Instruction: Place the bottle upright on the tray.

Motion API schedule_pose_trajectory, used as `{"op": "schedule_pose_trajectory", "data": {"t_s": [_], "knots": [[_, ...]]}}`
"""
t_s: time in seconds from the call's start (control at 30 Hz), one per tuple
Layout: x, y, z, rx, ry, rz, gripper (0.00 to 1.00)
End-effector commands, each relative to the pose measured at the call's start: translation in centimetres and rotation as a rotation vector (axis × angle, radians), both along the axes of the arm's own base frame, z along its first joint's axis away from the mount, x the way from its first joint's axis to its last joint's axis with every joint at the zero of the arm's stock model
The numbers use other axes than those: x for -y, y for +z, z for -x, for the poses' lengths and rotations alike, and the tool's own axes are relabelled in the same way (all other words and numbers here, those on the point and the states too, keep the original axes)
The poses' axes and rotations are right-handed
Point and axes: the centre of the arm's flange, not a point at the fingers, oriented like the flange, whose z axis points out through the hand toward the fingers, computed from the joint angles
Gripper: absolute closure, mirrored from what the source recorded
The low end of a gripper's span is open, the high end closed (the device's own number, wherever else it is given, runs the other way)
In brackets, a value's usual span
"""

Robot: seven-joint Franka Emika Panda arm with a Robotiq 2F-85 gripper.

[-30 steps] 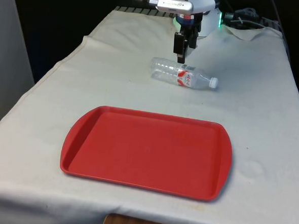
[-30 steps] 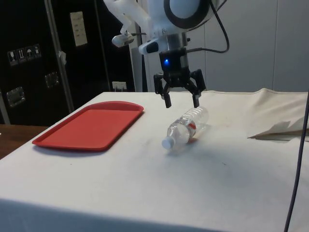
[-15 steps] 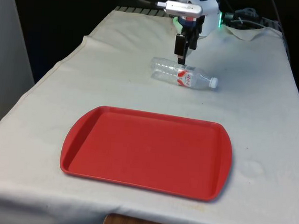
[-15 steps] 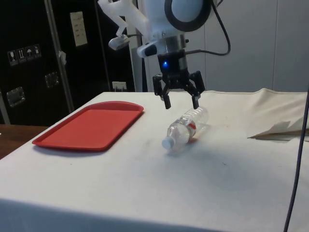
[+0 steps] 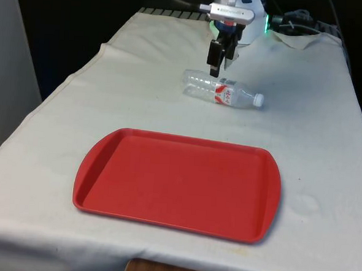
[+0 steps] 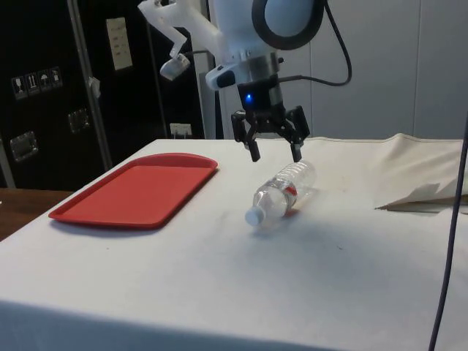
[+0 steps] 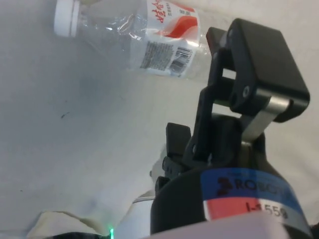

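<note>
A clear plastic bottle (image 5: 223, 94) with a red-and-white label and white cap lies on its side on the white cloth, cap toward the front view's right. It also lies in the side view (image 6: 282, 194) and the wrist view (image 7: 144, 35). My gripper (image 5: 214, 67) (image 6: 275, 151) hangs open just above the bottle's bottom half, fingers apart and holding nothing. A red tray (image 5: 178, 182) (image 6: 135, 190) lies flat nearer the table's front edge, with nothing on it.
A folded white cloth or paper (image 6: 420, 196) lies on the table beyond the bottle, near cables (image 5: 298, 23) at the robot's base. The table's edges drop off on both sides.
The gripper has tilted, its wrist turning, while staying open above the bottle. The bottle and tray have not moved.
</note>
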Motion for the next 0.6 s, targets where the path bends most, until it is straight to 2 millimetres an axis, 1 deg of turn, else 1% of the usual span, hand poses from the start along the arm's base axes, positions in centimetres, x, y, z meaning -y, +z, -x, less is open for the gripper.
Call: {"op": "schedule_pose_trajectory", "data": {"t_s": [0.0, 0.2, 0.23, 0.5, 0.53, 0.57], "knots": [[0.09, -0.13, -0.2, -0.006, -0.006, 0.024, 0.0], [0.18, -0.09, -0.55, -0.02, -0.023, 0.063, 0.0], [0.14, -0.03, -0.38, -0.019, -0.02, 0.045, 0.0], [0.25, -0.02, -0.88, -0.036, -0.041, 0.112, 0.0], [0.18, 0.03, -0.68, -0.034, -0.036, 0.091, 0.0], [0.23, -0.03, -0.9, -0.038, -0.042, 0.117, 0.0]]}}
